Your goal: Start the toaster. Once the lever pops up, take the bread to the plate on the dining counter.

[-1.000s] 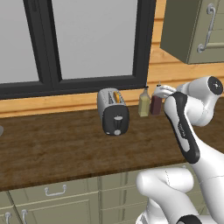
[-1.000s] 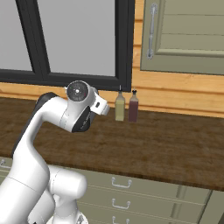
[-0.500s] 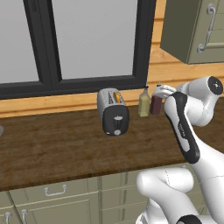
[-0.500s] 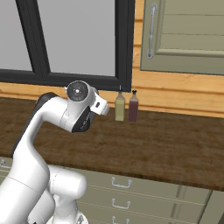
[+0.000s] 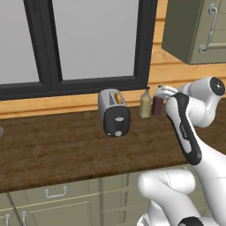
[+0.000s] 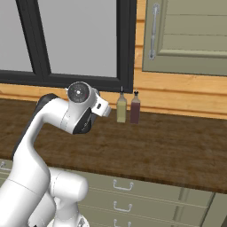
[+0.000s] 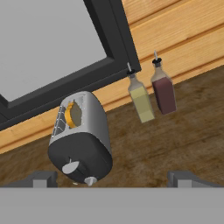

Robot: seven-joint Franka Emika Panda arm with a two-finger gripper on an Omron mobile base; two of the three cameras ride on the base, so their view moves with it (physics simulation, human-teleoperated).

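My gripper (image 7: 112, 181) hangs open above the worktop (image 5: 53, 150), its tips barely poking up and far apart, holding nothing. The toaster (image 5: 114, 112) stands by the window sill, left of two bottles (image 5: 150, 105), with the bread (image 7: 72, 114) mostly sunk in a slot. The lever (image 7: 90, 180) sits on the panel's lower middle, fully visible in my hand view.

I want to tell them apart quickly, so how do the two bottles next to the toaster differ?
The pale olive-yellow glass bottle holds light liquid; the dark maroon glass bottle holds deep red-brown liquid. The olive bottle stands nearer the rounded silver toaster, the maroon one on its far side. Both are square-shouldered, upright, with dark pour spouts, side by side on the dark wood worktop by the wall.
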